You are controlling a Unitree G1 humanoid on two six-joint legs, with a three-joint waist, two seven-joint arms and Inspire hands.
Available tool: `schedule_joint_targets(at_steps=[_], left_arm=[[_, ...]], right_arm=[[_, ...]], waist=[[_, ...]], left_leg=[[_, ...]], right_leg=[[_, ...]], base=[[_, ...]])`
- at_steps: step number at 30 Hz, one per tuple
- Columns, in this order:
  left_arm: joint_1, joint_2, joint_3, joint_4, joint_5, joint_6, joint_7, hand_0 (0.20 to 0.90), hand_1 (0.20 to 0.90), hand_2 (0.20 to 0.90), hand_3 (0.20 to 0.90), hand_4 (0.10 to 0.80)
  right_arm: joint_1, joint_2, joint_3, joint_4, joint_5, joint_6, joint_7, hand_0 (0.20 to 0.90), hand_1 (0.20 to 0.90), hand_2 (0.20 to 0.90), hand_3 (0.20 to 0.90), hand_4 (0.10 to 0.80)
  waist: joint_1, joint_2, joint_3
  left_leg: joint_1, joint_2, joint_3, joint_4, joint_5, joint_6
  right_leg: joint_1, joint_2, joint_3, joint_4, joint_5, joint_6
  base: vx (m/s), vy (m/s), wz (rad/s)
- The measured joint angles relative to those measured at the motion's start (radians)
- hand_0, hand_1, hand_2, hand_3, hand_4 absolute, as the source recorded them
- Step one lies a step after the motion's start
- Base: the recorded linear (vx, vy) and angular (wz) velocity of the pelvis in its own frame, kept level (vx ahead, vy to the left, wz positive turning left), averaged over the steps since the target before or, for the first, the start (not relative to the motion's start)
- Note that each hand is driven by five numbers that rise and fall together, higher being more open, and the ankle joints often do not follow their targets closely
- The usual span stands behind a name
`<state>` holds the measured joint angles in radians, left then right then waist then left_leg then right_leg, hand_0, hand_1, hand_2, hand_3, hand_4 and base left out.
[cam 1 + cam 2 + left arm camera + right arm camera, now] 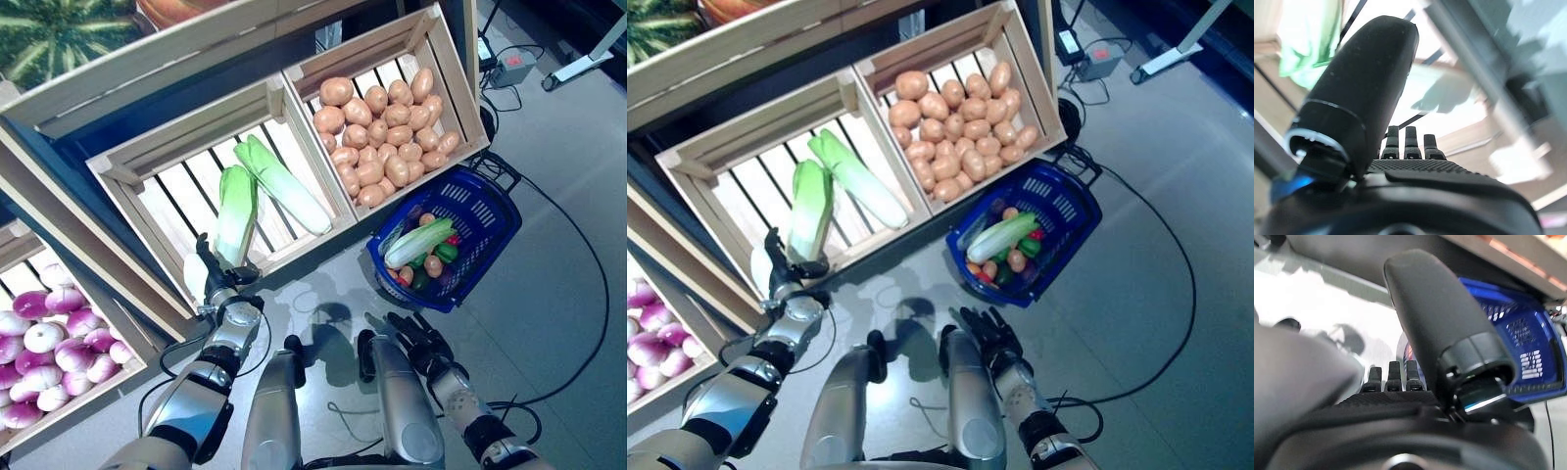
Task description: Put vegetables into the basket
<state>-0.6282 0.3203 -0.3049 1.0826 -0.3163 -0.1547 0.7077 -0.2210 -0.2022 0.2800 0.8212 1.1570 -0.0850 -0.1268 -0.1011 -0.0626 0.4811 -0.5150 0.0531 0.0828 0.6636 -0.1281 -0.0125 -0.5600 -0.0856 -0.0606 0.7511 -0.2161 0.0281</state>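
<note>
The blue basket [487, 199] stands on the floor below the potato crate. In it lie a long green-white cabbage [418, 243], several potatoes and green and red vegetables. My left hand [217, 276] is open and empty at the front edge of the cabbage crate [162, 149], just below a long green-white cabbage [236, 212]. That cabbage's green leaves show in the left wrist view [1308, 39]. My right hand [423, 343] is open and empty, low over the floor, short of the basket [1528, 340].
The wooden stand holds a crate of potatoes [446, 59] beside the cabbage crate, and a lower crate of purple-white bulbs [59, 338] at the left. A power strip [511, 67] and cables lie on the floor at the right.
</note>
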Motion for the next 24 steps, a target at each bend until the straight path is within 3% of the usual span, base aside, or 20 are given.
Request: schedule_joint_targets(at_steps=[7, 13, 14, 15, 16, 17, 24], left_arm=[[-0.111, 0.135, 0.016, 0.078, -0.162, 0.008, -0.117, 0.900, 0.900, 0.900, 0.900, 0.800], [-0.160, 0.160, 0.038, 0.113, -0.281, 0.041, -0.179, 0.900, 0.900, 0.900, 0.900, 0.800], [-0.172, 0.166, 0.039, 0.130, -0.288, 0.049, -0.186, 0.768, 0.768, 0.768, 0.768, 0.712], [-0.186, 0.168, 0.039, 0.141, -0.289, 0.061, -0.192, 0.709, 0.709, 0.709, 0.709, 0.673], [-0.190, 0.170, 0.039, 0.142, -0.290, 0.065, -0.195, 0.549, 0.549, 0.549, 0.549, 0.566], [-0.196, 0.178, 0.039, 0.145, -0.291, 0.073, -0.201, 0.300, 0.300, 0.300, 0.300, 0.400], [-0.204, 0.194, 0.038, 0.148, -0.306, 0.104, -0.219, 0.300, 0.300, 0.300, 0.300, 0.400]], right_arm=[[-0.011, -0.033, -0.001, -0.011, 0.034, -0.006, -0.004, 0.900, 0.900, 0.900, 0.900, 0.800], [-0.015, -0.043, 0.000, -0.017, 0.064, -0.010, -0.003, 0.900, 0.900, 0.900, 0.900, 0.800], [-0.013, -0.044, 0.000, -0.020, 0.070, -0.011, -0.003, 0.900, 0.900, 0.900, 0.900, 0.800], [-0.012, -0.052, 0.000, -0.025, 0.071, -0.013, -0.002, 0.900, 0.900, 0.900, 0.900, 0.800], [-0.013, -0.055, 0.000, -0.025, 0.072, -0.013, -0.002, 0.900, 0.900, 0.900, 0.900, 0.800], [-0.018, -0.060, 0.000, -0.025, 0.072, -0.013, -0.002, 0.900, 0.900, 0.900, 0.900, 0.800], [-0.030, -0.066, -0.001, -0.076, 0.077, -0.033, -0.002, 0.900, 0.900, 0.900, 0.900, 0.800]], waist=[[-0.027, -0.010, 0.023], [-0.047, -0.012, 0.037], [-0.049, -0.012, 0.038], [-0.049, -0.012, 0.038], [-0.049, -0.012, 0.038], [-0.050, -0.012, 0.039], [-0.062, -0.012, 0.039]], left_leg=[[-0.099, 0.017, -0.002, 0.079, -0.016, 0.000], [-0.159, 0.021, 0.005, 0.118, -0.017, 0.001], [-0.166, 0.025, 0.005, 0.130, -0.019, 0.002], [-0.173, 0.027, 0.004, 0.137, -0.021, 0.002], [-0.177, 0.027, 0.004, 0.135, -0.022, 0.002], [-0.186, 0.026, 0.006, 0.137, -0.021, 0.002], [-0.192, 0.030, 0.005, 0.148, -0.022, 0.001]], right_leg=[[-0.092, 0.014, 0.004, 0.056, -0.002, -0.003], [-0.153, 0.015, 0.021, 0.094, -0.002, -0.003], [-0.160, 0.016, 0.021, 0.107, -0.002, -0.004], [-0.170, 0.016, 0.022, 0.116, -0.003, -0.005], [-0.175, 0.016, 0.022, 0.116, -0.003, -0.005], [-0.183, 0.015, 0.024, 0.116, -0.003, -0.005], [-0.190, 0.014, 0.021, 0.133, -0.007, -0.011]], base=[[-0.028, 0.028, -0.03], [-0.044, 0.037, -0.02], [-0.032, 0.037, -0.02], [0.000, 0.000, 0.00], [-0.011, 0.031, -0.01], [-0.011, 0.031, -0.02], [0.003, 0.009, 0.02]])
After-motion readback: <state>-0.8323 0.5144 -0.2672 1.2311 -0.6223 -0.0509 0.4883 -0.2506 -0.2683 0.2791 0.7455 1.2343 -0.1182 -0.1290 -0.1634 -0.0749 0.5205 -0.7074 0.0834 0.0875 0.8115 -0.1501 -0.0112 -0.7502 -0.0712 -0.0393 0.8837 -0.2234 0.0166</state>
